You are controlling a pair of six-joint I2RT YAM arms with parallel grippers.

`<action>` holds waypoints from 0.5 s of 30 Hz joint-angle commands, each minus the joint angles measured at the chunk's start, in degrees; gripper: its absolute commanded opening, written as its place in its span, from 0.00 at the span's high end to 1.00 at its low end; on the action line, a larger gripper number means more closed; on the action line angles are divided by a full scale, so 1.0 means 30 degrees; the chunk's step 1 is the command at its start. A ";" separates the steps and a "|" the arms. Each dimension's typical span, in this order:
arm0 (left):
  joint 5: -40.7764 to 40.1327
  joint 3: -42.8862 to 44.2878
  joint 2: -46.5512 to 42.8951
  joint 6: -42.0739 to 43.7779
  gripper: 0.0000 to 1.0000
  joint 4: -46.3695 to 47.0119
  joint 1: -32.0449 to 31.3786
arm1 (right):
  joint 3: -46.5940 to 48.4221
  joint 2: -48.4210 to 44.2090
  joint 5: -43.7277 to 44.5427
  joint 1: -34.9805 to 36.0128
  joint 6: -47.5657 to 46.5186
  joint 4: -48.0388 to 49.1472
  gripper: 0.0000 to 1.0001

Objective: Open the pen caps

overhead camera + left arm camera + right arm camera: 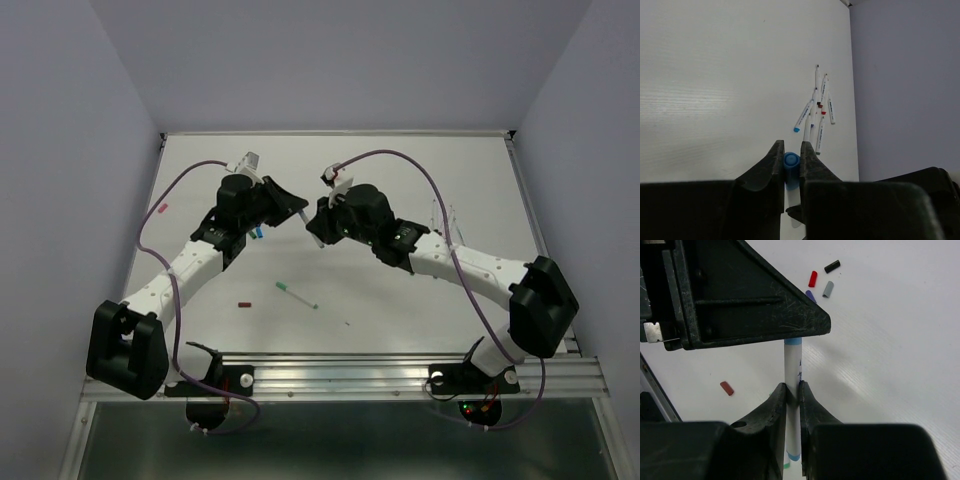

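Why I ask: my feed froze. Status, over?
Left gripper shut on blue cap. Right gripper shut on white barrel. Cap not yet off. Nothing in the way.

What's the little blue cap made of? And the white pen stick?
The blue cap looks like smooth plastic: even colour, with a soft shine on its round end. The white pen barrel looks like plastic too, glossy and straight, with small printed marks. Looks alone can't prove it.

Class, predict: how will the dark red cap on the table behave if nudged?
The dark red cap is a short cylinder on its side, so it probably rolls. Tiny, so likely light; may skid on the smooth table.
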 commanded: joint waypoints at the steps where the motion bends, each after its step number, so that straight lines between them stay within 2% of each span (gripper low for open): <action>1: -0.0031 0.0875 -0.0270 0.0049 0.93 0.0989 -0.0226 | -0.0508 -0.1302 0.0047 0.0038 -0.0020 0.1107 0.99; 3: -0.0293 0.1079 -0.0270 0.0137 1.00 0.0814 -0.0226 | -0.0656 -0.1508 -0.0739 0.0038 -0.0398 0.0932 0.99; 9: -0.1550 0.1461 -0.0445 0.0576 1.00 0.0258 -0.0255 | -0.0392 -0.1626 -0.3379 0.0038 -0.2155 -0.2171 0.99; 15: -0.3628 0.2308 -0.0534 0.0840 1.00 -0.0503 -0.0255 | -0.2382 -0.2475 -0.6397 0.0038 -0.2423 -0.2497 0.99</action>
